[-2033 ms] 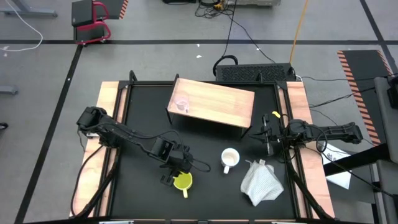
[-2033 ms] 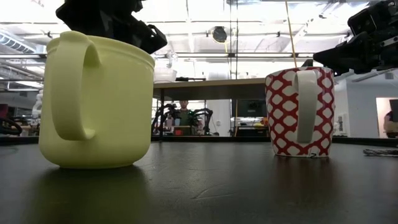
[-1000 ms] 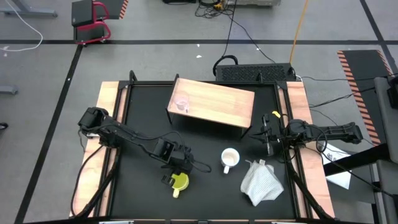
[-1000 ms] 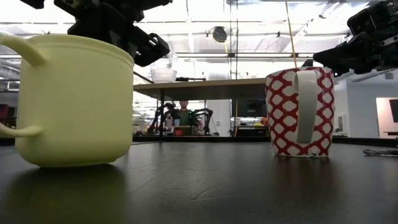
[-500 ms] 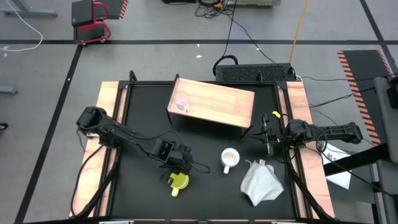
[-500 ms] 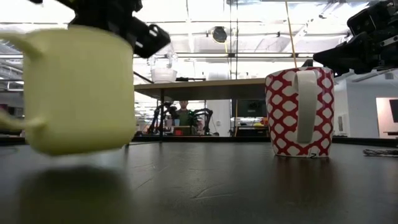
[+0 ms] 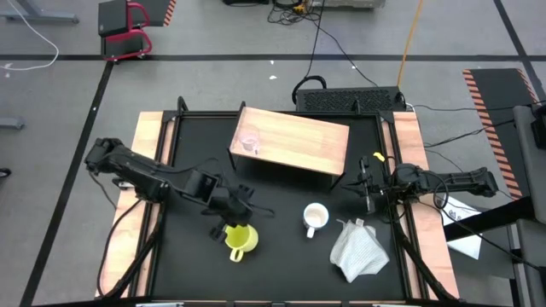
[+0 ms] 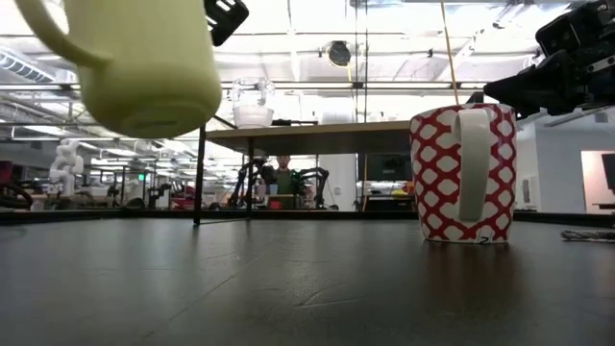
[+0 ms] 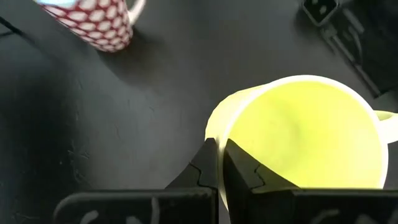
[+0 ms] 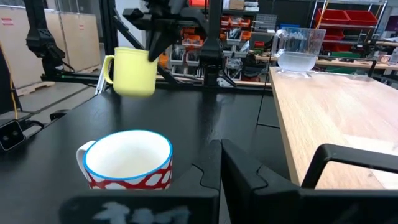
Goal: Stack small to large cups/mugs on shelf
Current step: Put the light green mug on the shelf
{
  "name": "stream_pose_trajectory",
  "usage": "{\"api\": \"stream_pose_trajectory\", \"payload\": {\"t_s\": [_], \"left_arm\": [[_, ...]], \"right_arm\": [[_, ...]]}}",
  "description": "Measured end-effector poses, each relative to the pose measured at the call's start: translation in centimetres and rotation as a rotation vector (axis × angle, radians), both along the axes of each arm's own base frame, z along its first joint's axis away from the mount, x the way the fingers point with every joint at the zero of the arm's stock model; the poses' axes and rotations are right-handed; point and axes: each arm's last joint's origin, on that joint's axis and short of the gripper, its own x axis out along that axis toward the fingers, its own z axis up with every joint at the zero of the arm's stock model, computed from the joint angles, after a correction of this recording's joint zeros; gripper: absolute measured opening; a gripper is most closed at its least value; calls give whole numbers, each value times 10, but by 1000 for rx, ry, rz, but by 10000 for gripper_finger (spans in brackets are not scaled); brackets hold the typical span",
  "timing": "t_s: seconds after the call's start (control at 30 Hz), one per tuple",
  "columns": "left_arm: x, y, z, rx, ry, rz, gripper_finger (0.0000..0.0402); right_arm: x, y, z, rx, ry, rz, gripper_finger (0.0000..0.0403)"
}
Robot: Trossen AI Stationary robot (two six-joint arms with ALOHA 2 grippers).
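Observation:
The yellow mug (image 7: 240, 240) hangs above the table's near-left part, with my left gripper (image 7: 229, 223) shut on its rim; in the low view the mug (image 8: 144, 62) floats clear of the tabletop. The white mug with the red pattern (image 7: 316, 218) stands on its base mid-table. The clear glass cup (image 7: 249, 143) stands on the wooden shelf (image 7: 299, 141), at its left end. My right gripper (image 7: 367, 191) waits shut at the table's right side, holding nothing. My left gripper pinches the yellow mug's wall at the rim (image 9: 214, 134), on the side away from the handle (image 9: 387, 118), with one finger inside the mug and one outside. The fingers come slanting down from above. The mug hangs clear of the table, mouth up, slightly tilted.
A crumpled white cloth (image 7: 358, 249) lies near the table's right front. Pale wooden strips (image 7: 149, 162) border the black tabletop on both sides. The shelf's dark legs (image 8: 199, 173) stand on the far half of the table.
My left gripper has risen with the yellow mug and drawn a little toward the table's left and far side. The mug, which stood on the table a second ago, is now lifted clear and tipped slightly.

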Motion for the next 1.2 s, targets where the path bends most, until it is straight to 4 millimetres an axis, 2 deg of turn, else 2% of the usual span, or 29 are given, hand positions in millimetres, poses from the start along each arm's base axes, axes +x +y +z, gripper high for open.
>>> {"api": "stream_pose_trajectory", "payload": {"t_s": [0.23, 0.6, 0.77, 0.93, 1.2], "left_arm": [[-20, 17, -9, -76, -40, 14, 4], [-60, 30, -25, -143, -183, 114, 4], [-72, 33, -30, -147, -196, 133, 4], [-83, 36, -35, -184, -318, 128, 4], [-99, 41, -58, -230, -417, 161, 4]], "right_arm": [[0, 0, 0, 0, 0, 0, 0], [0, 0, 0, -16, -1, 0, 0], [0, 0, 0, -19, -2, 0, 0], [0, 0, 0, -19, -4, -1, 0], [0, 0, 0, -19, -4, -1, 0]]}}
